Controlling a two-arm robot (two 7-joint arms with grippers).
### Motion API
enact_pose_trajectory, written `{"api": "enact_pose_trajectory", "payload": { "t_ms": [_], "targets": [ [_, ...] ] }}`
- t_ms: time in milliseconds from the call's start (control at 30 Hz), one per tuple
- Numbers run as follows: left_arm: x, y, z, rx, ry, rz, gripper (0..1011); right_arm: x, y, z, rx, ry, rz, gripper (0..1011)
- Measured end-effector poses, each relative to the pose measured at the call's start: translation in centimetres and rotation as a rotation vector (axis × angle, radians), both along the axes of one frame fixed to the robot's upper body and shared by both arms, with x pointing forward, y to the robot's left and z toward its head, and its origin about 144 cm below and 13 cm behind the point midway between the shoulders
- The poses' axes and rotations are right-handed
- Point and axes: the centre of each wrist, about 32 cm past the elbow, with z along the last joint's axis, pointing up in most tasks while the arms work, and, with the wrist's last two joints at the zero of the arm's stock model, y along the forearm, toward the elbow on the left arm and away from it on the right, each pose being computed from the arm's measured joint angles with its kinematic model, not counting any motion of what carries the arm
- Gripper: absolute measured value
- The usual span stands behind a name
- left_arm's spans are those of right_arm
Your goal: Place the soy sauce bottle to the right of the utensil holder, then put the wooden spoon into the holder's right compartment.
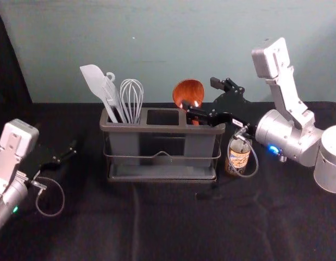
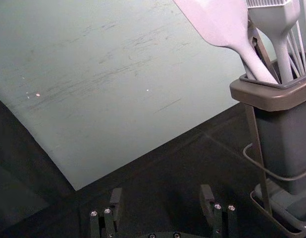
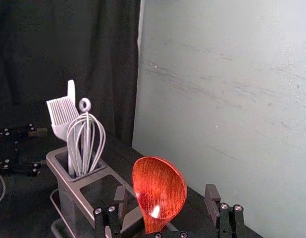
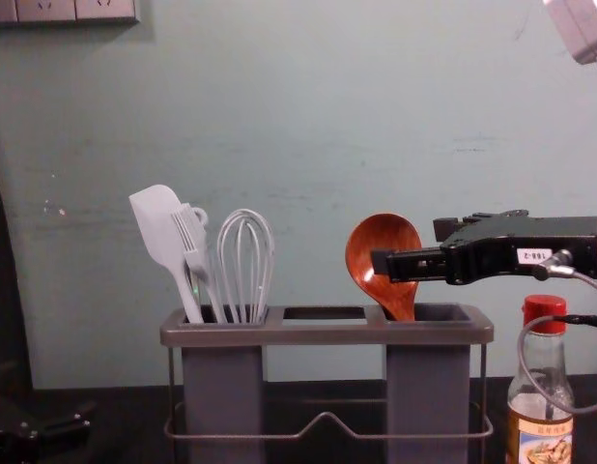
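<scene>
Right claw (image 1: 201,93) was unclenched, jaws wide either side of spoon (image 1: 188,91) in holder's (image 1: 157,129) right slot. Left claw (image 1: 68,154) sat left of holder, jaws spread.

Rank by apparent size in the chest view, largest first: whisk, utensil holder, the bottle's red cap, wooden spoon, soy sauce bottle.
1. Utensil holder
2. Soy sauce bottle, its visible part
3. Wooden spoon and whisk: too alike to rank
4. Red cap
</scene>
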Motion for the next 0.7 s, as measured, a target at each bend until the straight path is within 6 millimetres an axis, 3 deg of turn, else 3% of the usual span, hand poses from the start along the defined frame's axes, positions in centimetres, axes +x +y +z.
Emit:
{"api": "enact_pose_trajectory", "payload": {
  "t_ms": [167, 400, 700],
  "targets": [
    [0.0, 0.0, 0.0, 0.0, 0.0, 0.0, 1011, -1.0, 0.6, 0.6, -0.034, -0.01, -0.04, 1002],
    [0.0, 0.0, 0.0, 0.0, 0.0, 0.0, 1012, -3.9, 0.8, 0.7, -0.031, -0.029, -0.123, 1003],
    [0.0, 0.0, 0.0, 0.0, 0.0, 0.0, 1012, -8.7, -0.1, -1.9, -0.014, -0.096, -0.22, 1003]
  ]
}}
